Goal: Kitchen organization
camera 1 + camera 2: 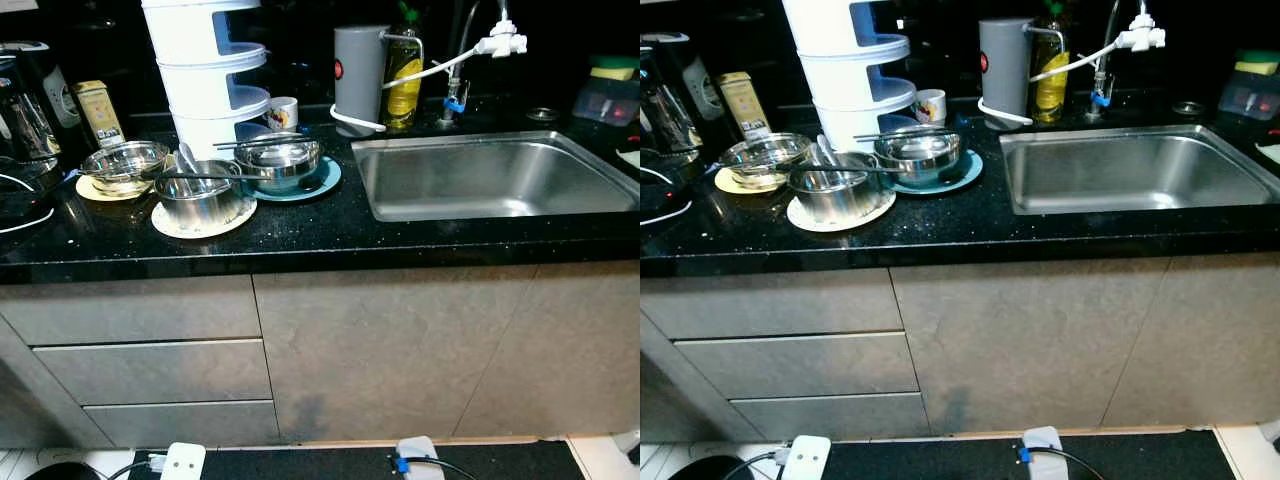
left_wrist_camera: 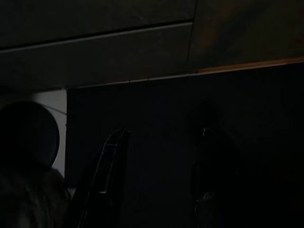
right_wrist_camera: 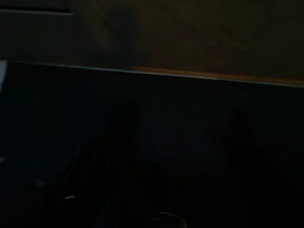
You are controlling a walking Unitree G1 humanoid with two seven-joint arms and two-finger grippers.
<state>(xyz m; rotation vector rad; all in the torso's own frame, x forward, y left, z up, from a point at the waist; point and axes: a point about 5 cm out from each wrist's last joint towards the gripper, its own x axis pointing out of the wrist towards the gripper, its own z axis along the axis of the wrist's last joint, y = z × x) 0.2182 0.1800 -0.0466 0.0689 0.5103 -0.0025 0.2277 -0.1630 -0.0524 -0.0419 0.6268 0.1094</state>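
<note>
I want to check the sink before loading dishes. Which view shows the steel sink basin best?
The right eye view: the rectangular stainless steel sink basin lies nearly whole and bright. The left eye view also crops its right corner; both dark wrist views face the cabinets.

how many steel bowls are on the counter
3. A shallow steel bowl on the yellow plate at the left, a deeper one on the white plate in front, and one on the teal plate nearest the sink. More could be nested inside.
</note>
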